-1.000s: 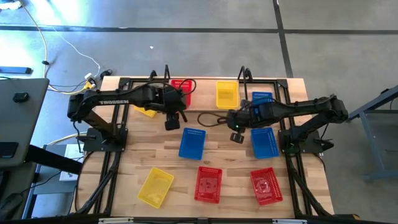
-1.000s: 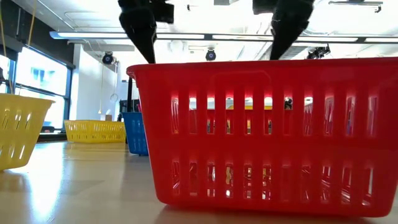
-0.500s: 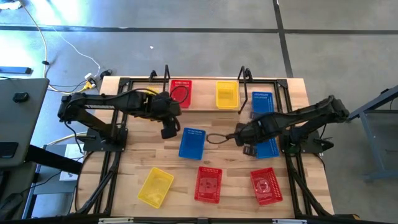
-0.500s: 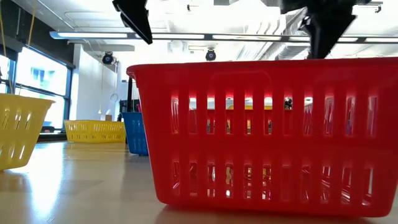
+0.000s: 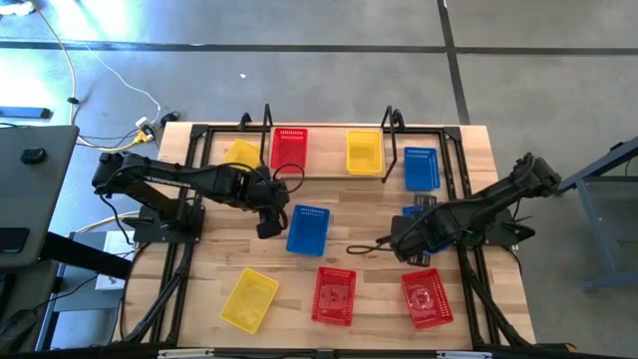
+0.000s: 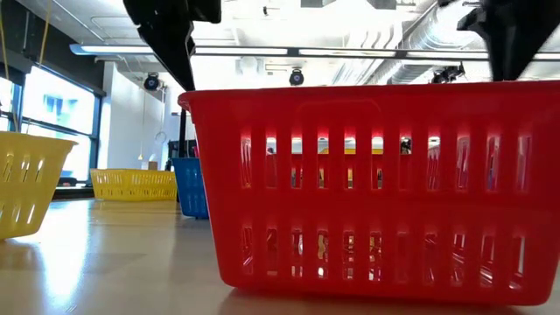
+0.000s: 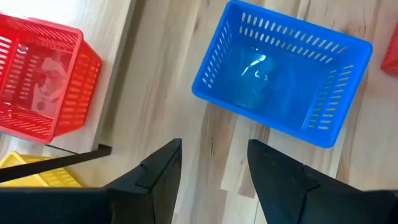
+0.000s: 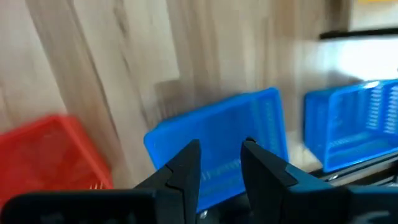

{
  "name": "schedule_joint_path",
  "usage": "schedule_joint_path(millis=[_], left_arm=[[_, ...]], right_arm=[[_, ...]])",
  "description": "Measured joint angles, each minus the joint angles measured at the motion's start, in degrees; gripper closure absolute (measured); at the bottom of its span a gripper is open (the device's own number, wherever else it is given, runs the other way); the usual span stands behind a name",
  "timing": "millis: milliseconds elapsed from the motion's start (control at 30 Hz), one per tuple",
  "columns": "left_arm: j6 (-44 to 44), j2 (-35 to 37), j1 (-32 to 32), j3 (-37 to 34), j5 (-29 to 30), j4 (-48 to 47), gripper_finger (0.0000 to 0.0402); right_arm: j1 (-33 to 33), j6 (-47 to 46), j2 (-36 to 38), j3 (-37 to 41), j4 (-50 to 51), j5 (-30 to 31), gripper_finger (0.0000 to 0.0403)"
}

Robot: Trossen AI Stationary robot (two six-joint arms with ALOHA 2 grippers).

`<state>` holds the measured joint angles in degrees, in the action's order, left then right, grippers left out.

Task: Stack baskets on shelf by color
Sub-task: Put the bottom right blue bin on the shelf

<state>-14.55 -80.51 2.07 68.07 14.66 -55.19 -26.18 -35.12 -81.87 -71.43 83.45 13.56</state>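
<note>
Sitting on the shelf (image 5: 329,178), red basket (image 5: 289,149), yellow basket (image 5: 363,152), each empty, perforated blue basket (image 5: 308,229) lying mid-counter (image 5: 369,279), left tool (image 5: 267,228) spread beside it, right tool (image 5: 414,257) spread over another blue basket (image 8: 217,149).

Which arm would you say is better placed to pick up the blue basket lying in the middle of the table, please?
Left, probably. The left claw is open and sits just beside the middle blue basket, which shows in the upper right of its wrist view. The right claw, also open, is over another blue basket on its own side.
</note>
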Motion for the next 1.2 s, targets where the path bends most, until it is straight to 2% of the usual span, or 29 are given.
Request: schedule_joint_path(millis=[233, 467, 667, 933, 1200], left_arm=[[0.2, 0.0, 0.0, 0.0, -0.3, 1.5, 0.0227], [1.2, 0.0, 0.2, 0.0, -0.3, 2.1, 0.0227], [1.0, 0.0, 0.2, 0.0, -0.3, 2.7, 0.0227], [-0.4, 0.0, 0.2, 0.0, -0.5, 2.6, 0.0227], [-0.5, 0.0, 0.2, 0.0, -0.5, 2.6, 0.0227]], right_arm=[[-2.7, -3.6, 5.0, 8.4, -2.2, -5.3, 0.0302], [-3.6, -0.5, 14.6, 16.6, -12.5, -11.6, 0.0302], [-3.6, 0.5, 20.7, 22.9, -19.2, -13.9, 0.0302], [-3.6, 0.6, 20.1, 27.0, -22.3, -14.8, 0.0302], [-3.6, 0.6, 15.7, 29.0, -23.9, -15.7, 0.0302]])
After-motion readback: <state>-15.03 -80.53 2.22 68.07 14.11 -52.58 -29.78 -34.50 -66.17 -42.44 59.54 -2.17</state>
